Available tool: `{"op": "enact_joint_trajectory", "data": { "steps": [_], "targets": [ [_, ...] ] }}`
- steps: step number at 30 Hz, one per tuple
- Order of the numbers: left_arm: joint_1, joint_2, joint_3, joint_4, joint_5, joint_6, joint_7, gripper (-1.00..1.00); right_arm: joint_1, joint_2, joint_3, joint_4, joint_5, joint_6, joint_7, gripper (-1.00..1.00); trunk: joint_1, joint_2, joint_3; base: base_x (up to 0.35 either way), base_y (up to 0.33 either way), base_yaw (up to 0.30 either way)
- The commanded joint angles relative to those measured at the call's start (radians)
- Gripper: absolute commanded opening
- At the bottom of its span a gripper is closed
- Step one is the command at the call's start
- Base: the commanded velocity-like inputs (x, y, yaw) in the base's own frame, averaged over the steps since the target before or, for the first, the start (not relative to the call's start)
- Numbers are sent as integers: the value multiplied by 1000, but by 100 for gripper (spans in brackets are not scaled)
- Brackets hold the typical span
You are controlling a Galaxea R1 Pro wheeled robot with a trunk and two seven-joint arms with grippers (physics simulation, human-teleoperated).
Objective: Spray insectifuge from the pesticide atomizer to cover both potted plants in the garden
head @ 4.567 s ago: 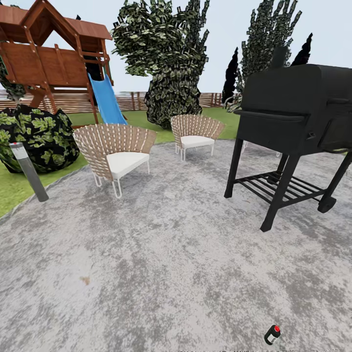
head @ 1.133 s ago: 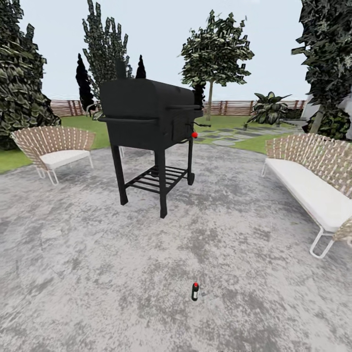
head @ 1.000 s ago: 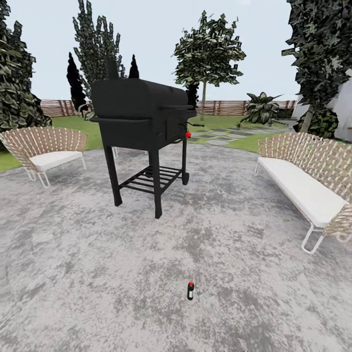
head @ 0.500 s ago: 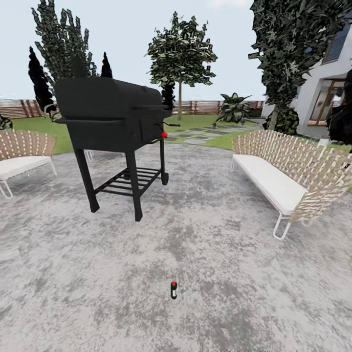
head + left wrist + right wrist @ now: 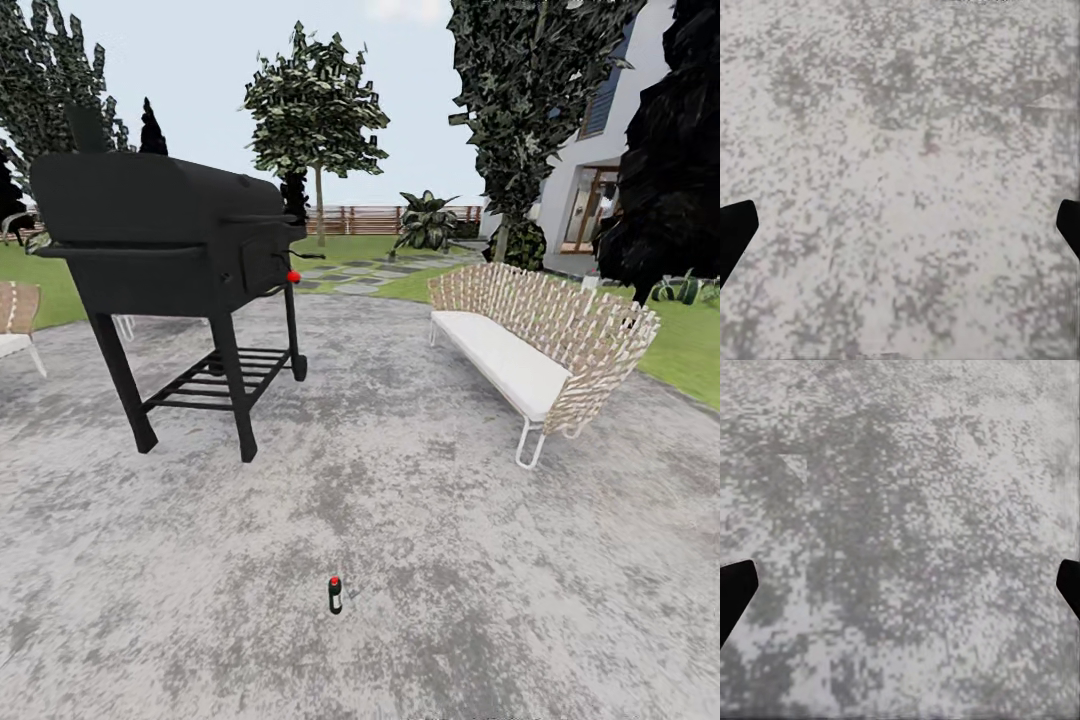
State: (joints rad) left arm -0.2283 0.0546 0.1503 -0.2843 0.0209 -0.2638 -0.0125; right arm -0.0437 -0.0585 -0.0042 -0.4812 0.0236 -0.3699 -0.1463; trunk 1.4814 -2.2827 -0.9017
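Note:
A small dark bottle with a red cap, the pesticide atomizer (image 5: 335,595), stands upright on the grey speckled patio, alone, low in the head view. Beyond the patio the garden lawn (image 5: 455,285) carries flat stepping stones (image 5: 372,270) and ends at a brown slatted fence (image 5: 355,217). Small green leafy shapes (image 5: 682,289) sit on the grass at the far right, too small to tell whether they are the potted plants. My left gripper (image 5: 900,225) is open over bare paving, dark fingertips (image 5: 735,232) wide apart. My right gripper (image 5: 900,592) is open the same way.
A black barbecue grill (image 5: 165,240) on legs stands at the left of the patio. A long wicker sofa with a white cushion (image 5: 530,345) stands at the right. Trees, a striped-leaf shrub (image 5: 428,222) and a house (image 5: 590,180) lie behind.
The whole head view has swung to the right: the grill and chairs slid left, the sofa and house came in. The bottle stands where it was on the paving.

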Motion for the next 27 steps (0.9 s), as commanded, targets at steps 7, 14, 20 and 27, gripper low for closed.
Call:
{"op": "enact_joint_trajectory", "data": {
  "steps": [7, 14, 20, 27],
  "targets": [
    [0, 0, 2, 1, 2, -3, -1, 100, -1, 0, 0, 1, 2, -3, -3, 100, 0, 0, -1, 0, 1, -300],
    [0, -1, 2, 1, 2, -3, -1, 100, -1, 0, 1, 1, 2, -3, -3, 100, 0, 0, -1, 0, 2, -300],
    [0, 0, 2, 1, 2, -3, -1, 100, -1, 0, 1, 1, 2, -3, -3, 100, 0, 0, -1, 0, 197, -300],
    [0, 0, 2, 1, 2, -3, -1, 100, -1, 0, 1, 1, 2, -3, -3, 100, 0, 0, -1, 0, 299, -300]
  ]
}}
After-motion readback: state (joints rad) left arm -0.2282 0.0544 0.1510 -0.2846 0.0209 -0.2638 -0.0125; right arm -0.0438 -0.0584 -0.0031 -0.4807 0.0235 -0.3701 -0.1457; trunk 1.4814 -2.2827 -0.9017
